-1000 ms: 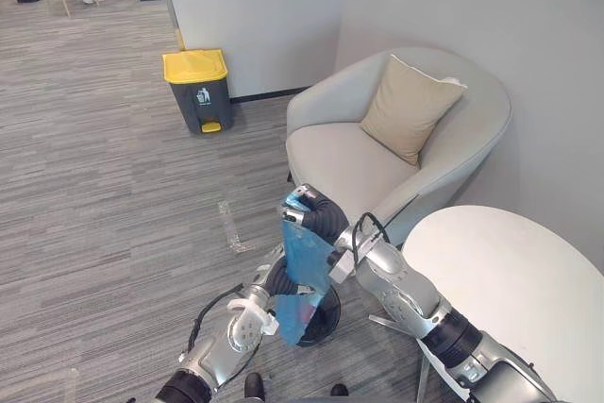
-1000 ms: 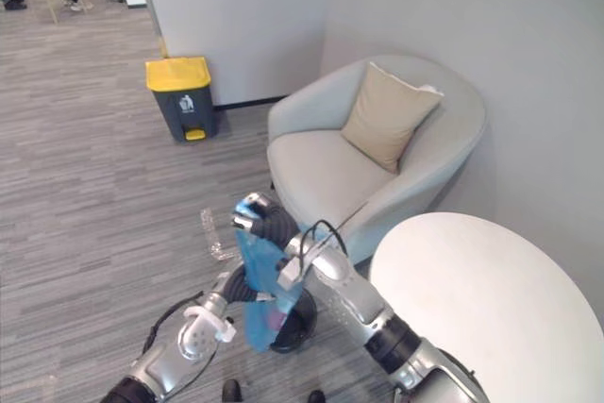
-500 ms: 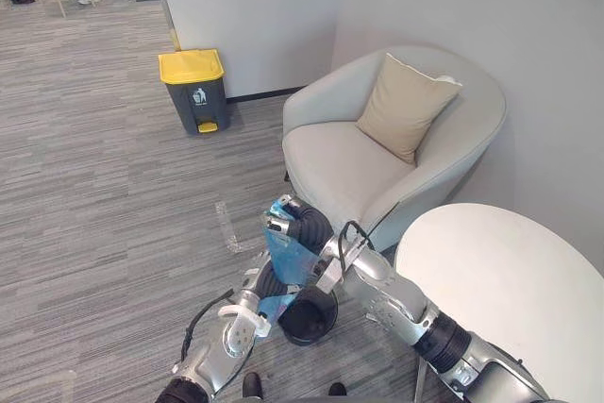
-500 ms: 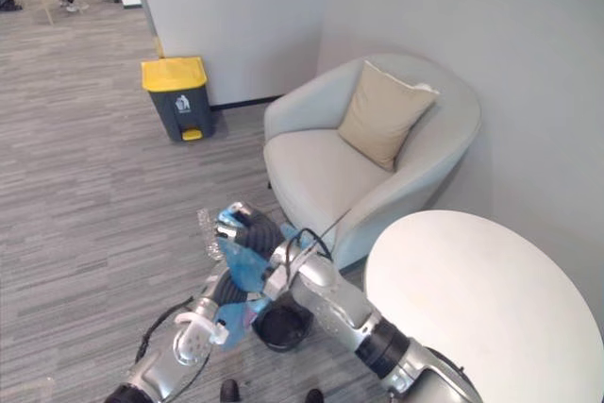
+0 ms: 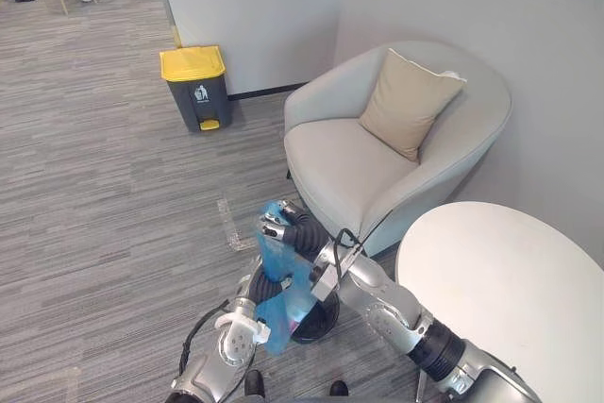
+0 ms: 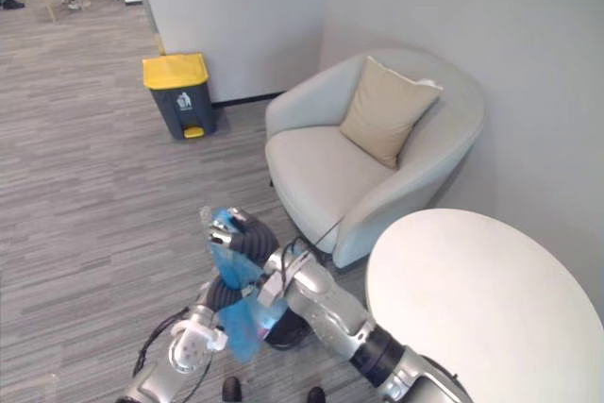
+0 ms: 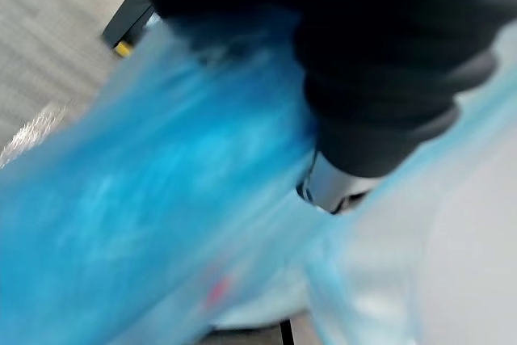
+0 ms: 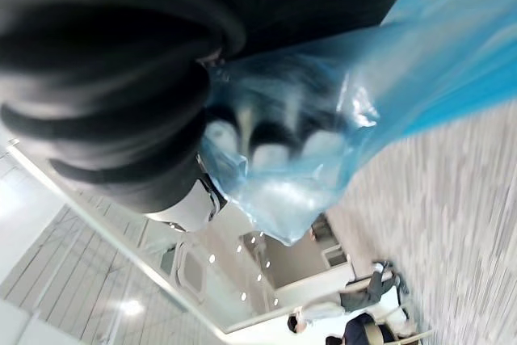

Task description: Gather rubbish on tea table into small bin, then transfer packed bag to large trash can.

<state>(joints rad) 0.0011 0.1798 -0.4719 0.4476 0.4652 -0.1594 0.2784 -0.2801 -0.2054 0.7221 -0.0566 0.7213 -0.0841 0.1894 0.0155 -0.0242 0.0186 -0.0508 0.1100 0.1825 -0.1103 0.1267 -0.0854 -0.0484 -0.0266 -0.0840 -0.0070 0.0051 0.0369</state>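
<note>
Holding the blue bag aloft at the rim of the small bin, neck clenched in the right hand; left hand low against the film, grasp impossible to tell. Probably light, limp, slippery, tearable: best taken by the bunched neck.

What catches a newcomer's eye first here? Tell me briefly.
The blue bag, gripped at its top by the right hand and hanging by the small black bin, left hand against it lower down. Next, the yellow-lidded trash can by the far wall and the grey armchair beside the white table.
</note>
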